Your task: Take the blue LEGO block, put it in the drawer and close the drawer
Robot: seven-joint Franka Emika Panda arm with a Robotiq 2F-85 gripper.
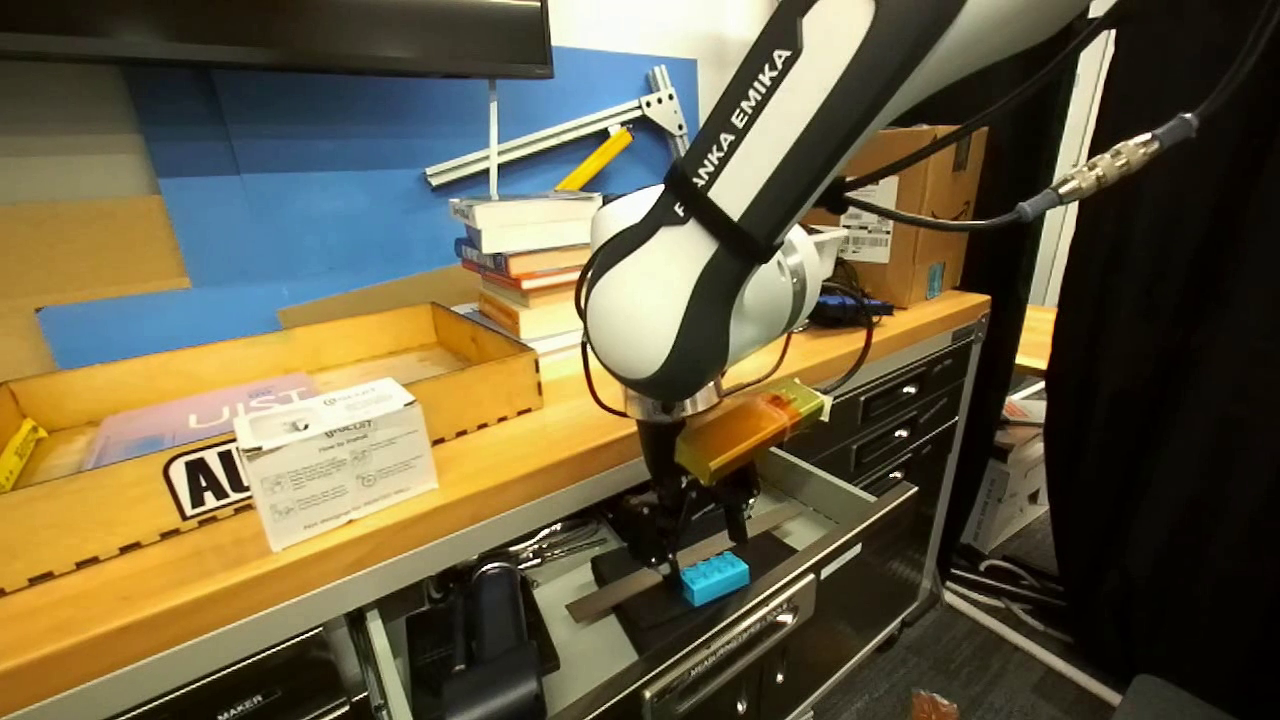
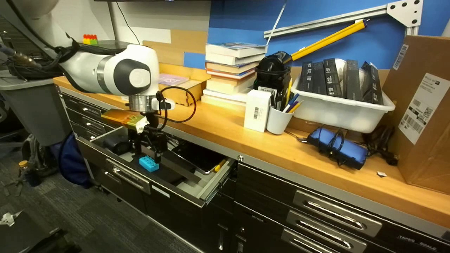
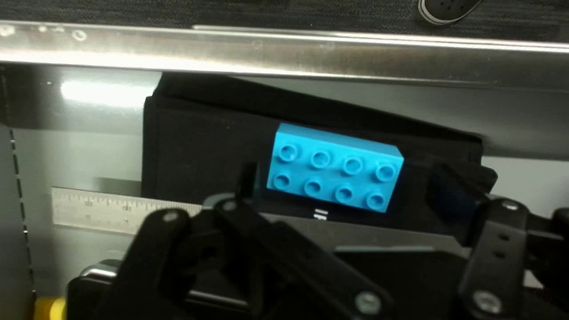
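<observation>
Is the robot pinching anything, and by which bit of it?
Nothing is held: the pincer is open, and the blue LEGO block lies in the drawer.

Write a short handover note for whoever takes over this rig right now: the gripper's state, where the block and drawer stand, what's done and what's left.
Black two-fingered gripper: jaws open, spread wider than the bright blue rectangular plastic LEGO block between them; nothing gripped.
Things: the block lies studs up on a flat black item inside the wide black-fronted metal drawer, which stands pulled open.
Done: block in the drawer, not held.
Left: drawer not yet closed. I'd probably raise the gripper clear of it first, then push the drawer shut.
</observation>
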